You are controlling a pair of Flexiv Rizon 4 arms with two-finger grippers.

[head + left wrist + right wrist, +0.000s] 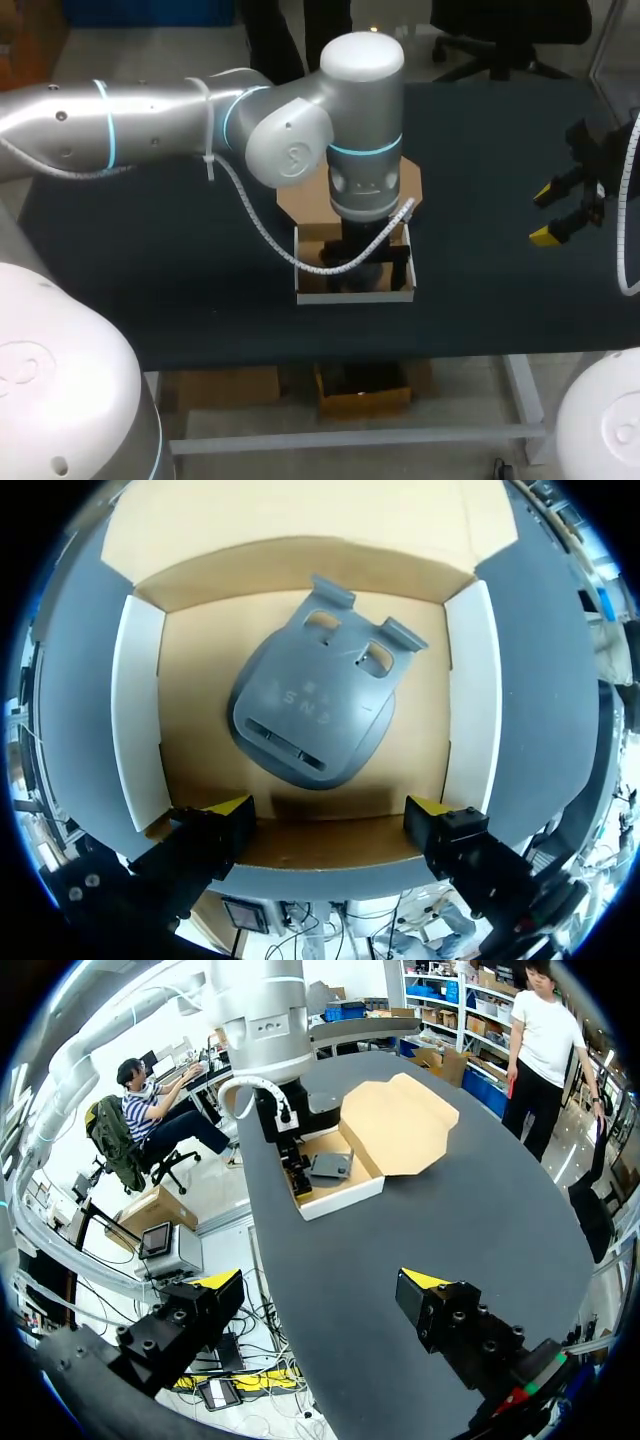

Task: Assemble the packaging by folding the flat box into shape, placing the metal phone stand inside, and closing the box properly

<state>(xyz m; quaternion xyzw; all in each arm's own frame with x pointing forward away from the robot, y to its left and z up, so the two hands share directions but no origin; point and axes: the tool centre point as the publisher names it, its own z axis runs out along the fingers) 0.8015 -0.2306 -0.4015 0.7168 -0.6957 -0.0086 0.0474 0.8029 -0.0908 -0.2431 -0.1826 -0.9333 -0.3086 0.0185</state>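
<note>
My left pincer (328,818) hangs spread and empty over the open box (137,710), the phone stand (315,715) flat on its floor, my right pincer (320,1282) also spread, well apart — lifting out crooked, I could snag a wall and drag the box askew.

faint marks on phone stand (315,705), unreadable

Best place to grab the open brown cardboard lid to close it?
On the open brown cardboard lid, probably the free tongue edge farthest from the hinge. It lies flat on the dark table, so come in low from beyond that edge, slide under it, then pinch and swing it over.
</note>
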